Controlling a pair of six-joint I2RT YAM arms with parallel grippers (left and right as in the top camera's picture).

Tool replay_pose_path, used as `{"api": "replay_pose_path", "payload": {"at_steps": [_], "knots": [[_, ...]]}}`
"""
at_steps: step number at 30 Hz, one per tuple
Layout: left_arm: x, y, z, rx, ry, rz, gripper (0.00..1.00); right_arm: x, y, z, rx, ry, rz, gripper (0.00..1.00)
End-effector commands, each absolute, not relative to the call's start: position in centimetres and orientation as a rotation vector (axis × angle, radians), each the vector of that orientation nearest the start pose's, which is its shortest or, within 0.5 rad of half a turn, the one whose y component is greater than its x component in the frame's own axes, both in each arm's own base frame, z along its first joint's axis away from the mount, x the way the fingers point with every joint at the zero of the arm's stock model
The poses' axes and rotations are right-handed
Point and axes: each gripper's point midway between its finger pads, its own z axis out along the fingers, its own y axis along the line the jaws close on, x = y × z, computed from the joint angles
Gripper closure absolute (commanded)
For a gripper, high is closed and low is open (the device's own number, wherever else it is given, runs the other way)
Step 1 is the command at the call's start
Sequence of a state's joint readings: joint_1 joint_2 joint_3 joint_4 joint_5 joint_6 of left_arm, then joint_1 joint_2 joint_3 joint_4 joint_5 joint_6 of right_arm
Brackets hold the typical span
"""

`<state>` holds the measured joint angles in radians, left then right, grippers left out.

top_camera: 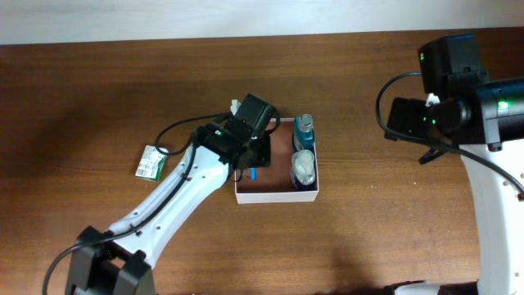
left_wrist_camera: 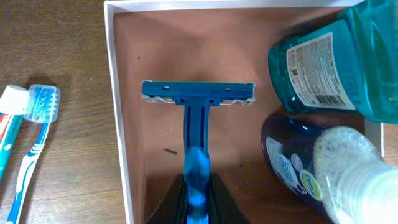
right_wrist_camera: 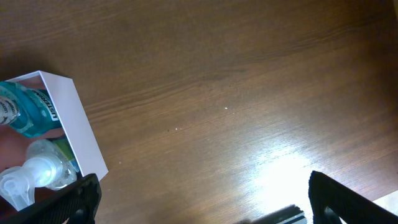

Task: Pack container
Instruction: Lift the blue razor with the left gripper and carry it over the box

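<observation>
Pinches razor (left_wrist_camera: 198, 99) tight in left gripper (left_wrist_camera: 198, 200) over container (left_wrist_camera: 118, 93) floor; holds right gripper (right_wrist_camera: 205, 205) wide, empty. Risks knocking bottles (left_wrist_camera: 323, 68) at 3 o'clock if released skewed.

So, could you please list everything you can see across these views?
container: one, white walls, reddish-brown floor, mid-table
razor: one, blue, over the container floor
mouthwash bottle: one, teal, in the container
pump bottle: one, dark blue with a clear top, beside the mouthwash bottle
toothbrush: one, blue and white, on the table outside the container
tube: one, white, red and teal, beside the toothbrush
packet: one, green and white, on the table
table: one, dark brown
left end effector: shut on the razor handle
right end effector: open, over the table
</observation>
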<state>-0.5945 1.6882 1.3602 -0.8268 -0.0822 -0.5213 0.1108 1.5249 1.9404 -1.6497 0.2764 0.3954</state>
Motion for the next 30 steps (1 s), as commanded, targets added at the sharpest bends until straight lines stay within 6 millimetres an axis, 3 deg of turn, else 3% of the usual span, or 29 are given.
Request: {"api": "replay_pose_path", "payload": {"at_steps": [1, 15, 30], "knots": [[34.8, -21.7, 12.8, 0.066, 2.726, -0.199, 0.99, 29.1, -1.9, 30.8, 0.466, 2.685, -0.271, 0.02], [35.8, -22.4, 8.1, 0.076, 2.789, -0.141, 0.99, 29.1, -1.9, 30.8, 0.466, 2.685, -0.271, 0.01], [36.2, -21.7, 6.8, 0.068, 2.792, -0.055, 0.99, 29.1, -1.9, 30.8, 0.466, 2.685, -0.271, 0.02]]}}
